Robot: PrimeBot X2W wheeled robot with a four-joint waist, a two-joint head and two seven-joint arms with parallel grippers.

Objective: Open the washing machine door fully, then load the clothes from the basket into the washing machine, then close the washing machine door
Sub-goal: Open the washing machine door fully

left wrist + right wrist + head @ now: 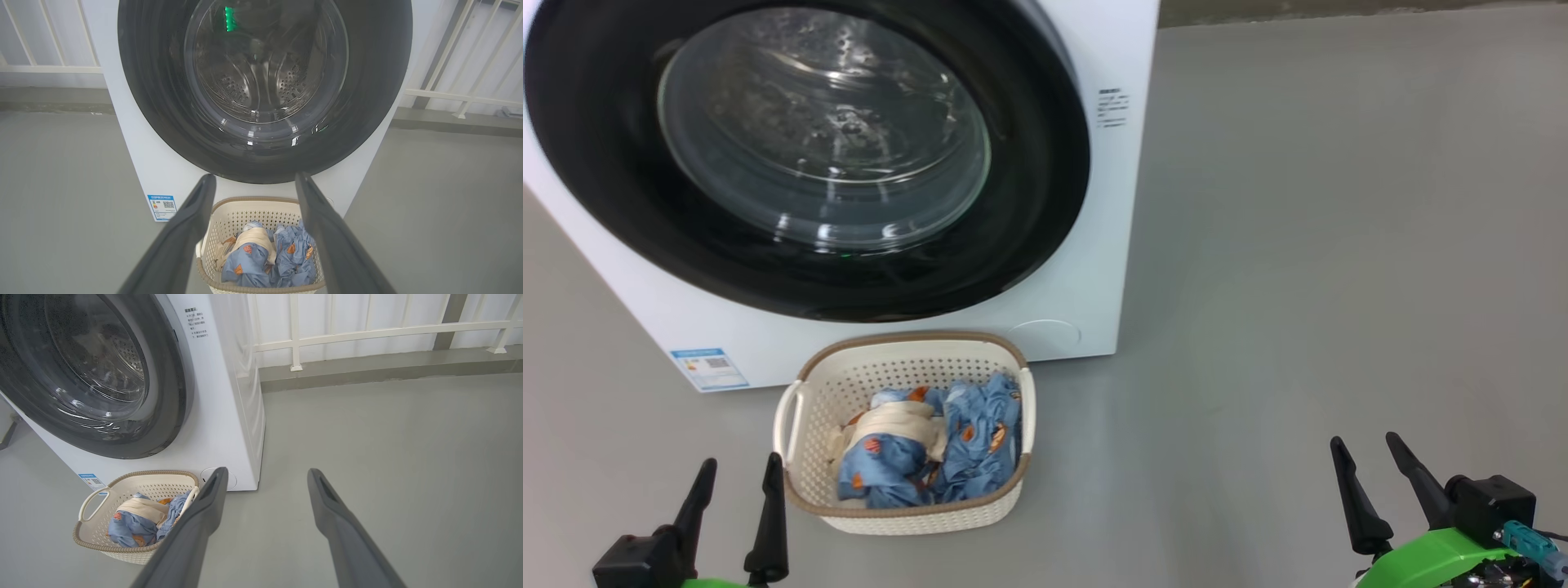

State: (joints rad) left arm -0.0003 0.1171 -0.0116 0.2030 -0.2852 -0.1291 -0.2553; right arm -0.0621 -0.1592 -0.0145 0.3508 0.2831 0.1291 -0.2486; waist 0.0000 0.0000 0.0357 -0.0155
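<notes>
The white washing machine [1094, 269] stands ahead with its round black-rimmed glass door [809, 155] shut flat against the front. On the floor before it sits the cream perforated basket [813, 482] holding blue printed clothes [976, 441] and a beige piece [898, 425]. My left gripper [739, 474] is open at the basket's near left corner, nothing between its fingers. My right gripper [1364, 449] is open over bare floor, well right of the basket. The left wrist view looks over the basket [229, 216] at the door [265, 81]. In the right wrist view the basket [94, 543] lies left of my fingers.
Grey floor [1298, 245] stretches wide to the right of the machine. A white railing [367, 332] on a low kerb runs behind it. A blue label sticker [709, 369] marks the machine's lower left corner.
</notes>
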